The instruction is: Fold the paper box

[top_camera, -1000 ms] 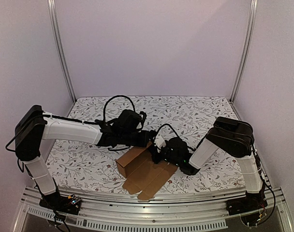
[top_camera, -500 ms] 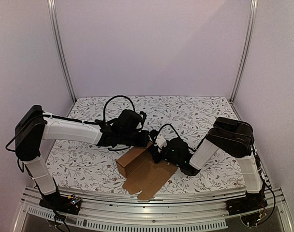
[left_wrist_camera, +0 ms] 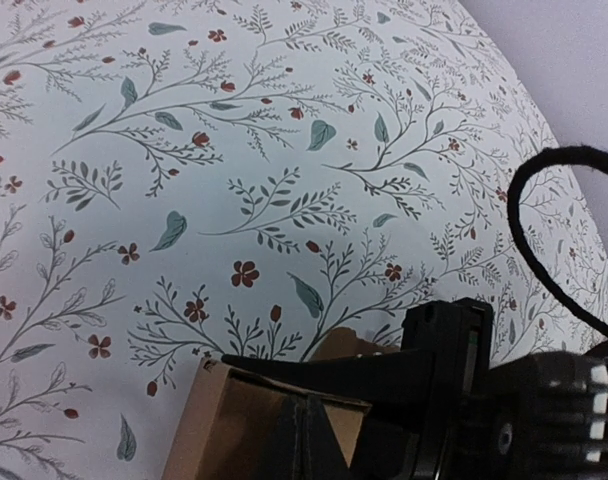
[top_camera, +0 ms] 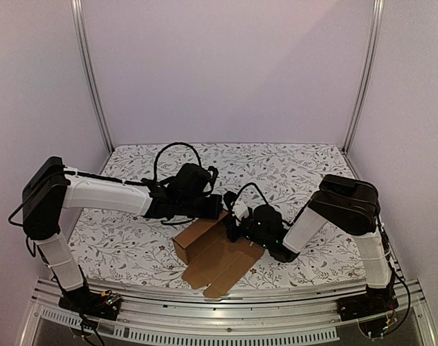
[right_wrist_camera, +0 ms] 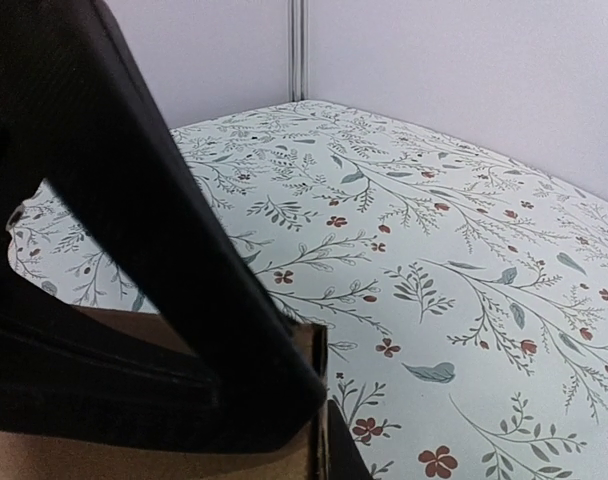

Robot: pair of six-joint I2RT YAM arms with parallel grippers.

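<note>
Left gripper (top_camera: pixel 217 209) is seen with jaws closed all the way, set at the far upper edge of the paper box (top_camera: pixel 204 246). In the left wrist view its black fingers (left_wrist_camera: pixel 324 378) are at the bottom middle, against a brown cardboard wall. Whether the cardboard is pinched between them cannot be told. The left arm is stretched low over the table from the left side, with a black cable (top_camera: pixel 177 148) looped above the wrist.

The paper box is placed near the front middle of the table, between the two arms. Its left part is raised into an open, half-formed shell. Its right and near parts are spread flat as flaps on the flowered cloth (top_camera: pixel 298 169), reaching close to the front edge.

Right gripper (top_camera: pixel 235 219) is held at the right end of the raised part, just beside the left gripper. In the right wrist view a black finger (right_wrist_camera: pixel 134 200) is pressed close over a cardboard edge at the bottom. The gap between the jaws is very narrow. The right arm is bent in from the right side.
</note>
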